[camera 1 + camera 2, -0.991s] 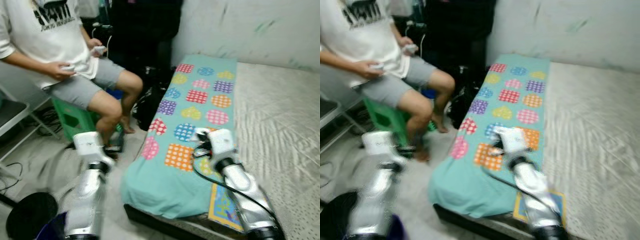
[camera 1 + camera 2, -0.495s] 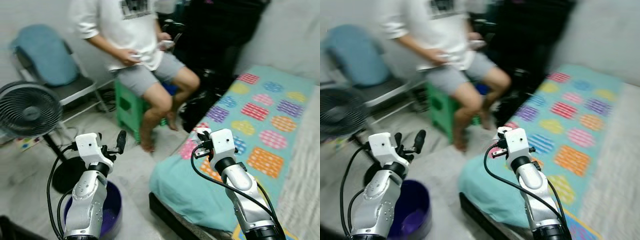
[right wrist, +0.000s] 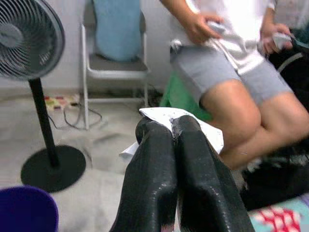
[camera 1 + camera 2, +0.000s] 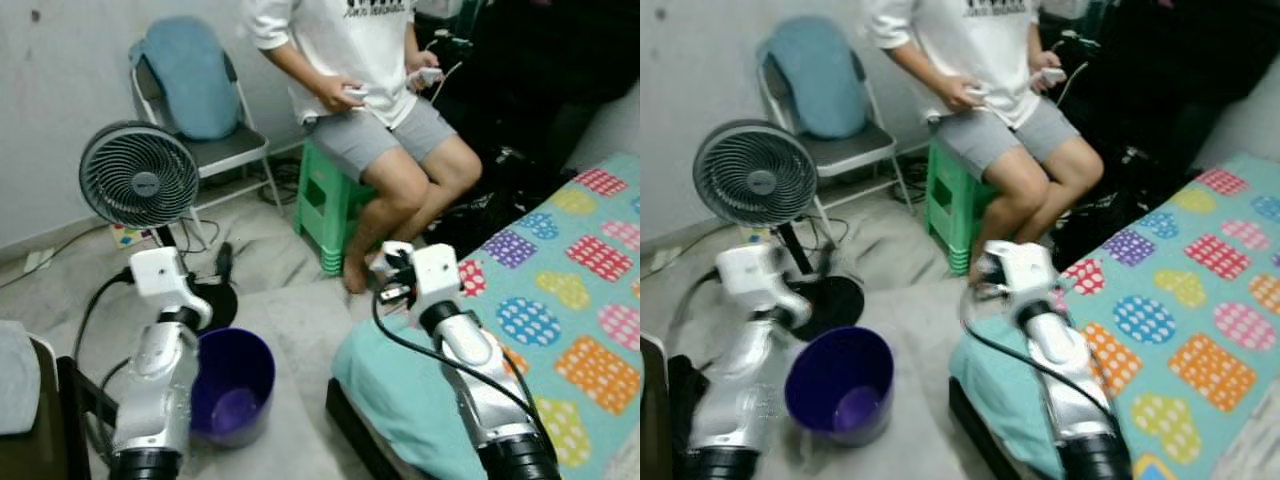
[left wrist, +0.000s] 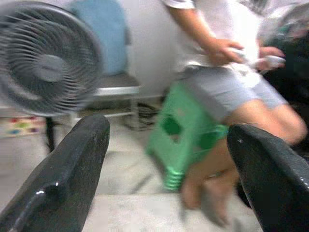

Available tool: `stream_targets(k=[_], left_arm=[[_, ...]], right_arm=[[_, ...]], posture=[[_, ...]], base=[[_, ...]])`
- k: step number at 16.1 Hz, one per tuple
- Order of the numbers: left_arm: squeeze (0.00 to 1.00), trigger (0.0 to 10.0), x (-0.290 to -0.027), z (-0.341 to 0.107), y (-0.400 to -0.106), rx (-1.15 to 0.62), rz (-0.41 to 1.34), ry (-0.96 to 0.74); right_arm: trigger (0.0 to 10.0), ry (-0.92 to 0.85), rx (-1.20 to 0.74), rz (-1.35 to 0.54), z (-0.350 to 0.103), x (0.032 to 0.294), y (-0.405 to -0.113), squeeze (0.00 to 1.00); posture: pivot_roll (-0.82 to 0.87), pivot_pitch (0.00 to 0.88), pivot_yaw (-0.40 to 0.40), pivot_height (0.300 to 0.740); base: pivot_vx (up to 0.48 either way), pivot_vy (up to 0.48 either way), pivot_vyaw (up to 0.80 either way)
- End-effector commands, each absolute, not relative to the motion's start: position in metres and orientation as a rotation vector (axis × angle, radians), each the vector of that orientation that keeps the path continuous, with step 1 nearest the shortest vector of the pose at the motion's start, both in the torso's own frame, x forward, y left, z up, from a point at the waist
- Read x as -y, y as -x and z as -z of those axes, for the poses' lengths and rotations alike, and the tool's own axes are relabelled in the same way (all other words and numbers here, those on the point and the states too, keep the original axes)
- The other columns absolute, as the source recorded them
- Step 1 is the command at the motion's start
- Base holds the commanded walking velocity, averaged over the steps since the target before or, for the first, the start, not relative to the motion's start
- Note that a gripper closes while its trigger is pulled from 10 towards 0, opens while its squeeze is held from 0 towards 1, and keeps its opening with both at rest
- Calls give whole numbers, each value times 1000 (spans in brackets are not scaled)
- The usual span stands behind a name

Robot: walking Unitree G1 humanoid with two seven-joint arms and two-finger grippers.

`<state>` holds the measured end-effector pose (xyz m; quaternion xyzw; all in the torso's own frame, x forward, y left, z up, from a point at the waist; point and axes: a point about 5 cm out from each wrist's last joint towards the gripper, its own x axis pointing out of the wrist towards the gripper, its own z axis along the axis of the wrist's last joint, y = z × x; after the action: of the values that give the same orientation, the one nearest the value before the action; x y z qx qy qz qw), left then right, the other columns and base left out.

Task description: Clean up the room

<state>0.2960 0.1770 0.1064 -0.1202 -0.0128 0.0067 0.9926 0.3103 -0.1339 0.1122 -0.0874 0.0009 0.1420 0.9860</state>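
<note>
Nearest the camera, in the lower left of the left eye view, the left tool [image 5: 164, 164] hangs above the floor with its two black fingers spread wide and nothing between them. Just to its right on the floor stands a purple bin [image 4: 232, 385], open at the top and seemingly bare inside. In the lower centre of the frame the right tool [image 3: 175, 137] is held out over the corner of the bed [image 4: 560, 320], its fingers pressed together on a scrap of white paper [image 3: 200, 126] that sticks out past the tips; this scrap is the litter being cleared, and it is in the grip, up in the air and well apart from the bin. The step in hand appears to be carrying the paper to the bin. The next move would call for bringing the right arm leftward and down until the tips sit over the bin's mouth, then parting the fingers; the paper is light and could drift past the rim if let go too high. Farther back, left of centre, stands a fan [image 4: 140, 180] on a black round base, with a folding chair [image 4: 215, 150] draped in blue cloth behind it. At the top of the frame a person sits on a green stool [image 4: 325, 205], holding small controllers; the print on the white shirt is too cut off to read.
</note>
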Motion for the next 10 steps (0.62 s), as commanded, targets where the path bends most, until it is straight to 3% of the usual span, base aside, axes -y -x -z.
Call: stream_targets(k=[1,10], left_arm=[[0,10000,-173,-107,-297,32,-2,234],[0,10000,-181,-105,-303,39,-6,196]], right_arm=[[10000,184,-1,-269,-113,140,-313,0],[10000,189,20,-234,-115,146,-315,0]], posture=[[-132,0,29,740],[-150,0,45,740]], base=[[0,0,800],[0,0,800]])
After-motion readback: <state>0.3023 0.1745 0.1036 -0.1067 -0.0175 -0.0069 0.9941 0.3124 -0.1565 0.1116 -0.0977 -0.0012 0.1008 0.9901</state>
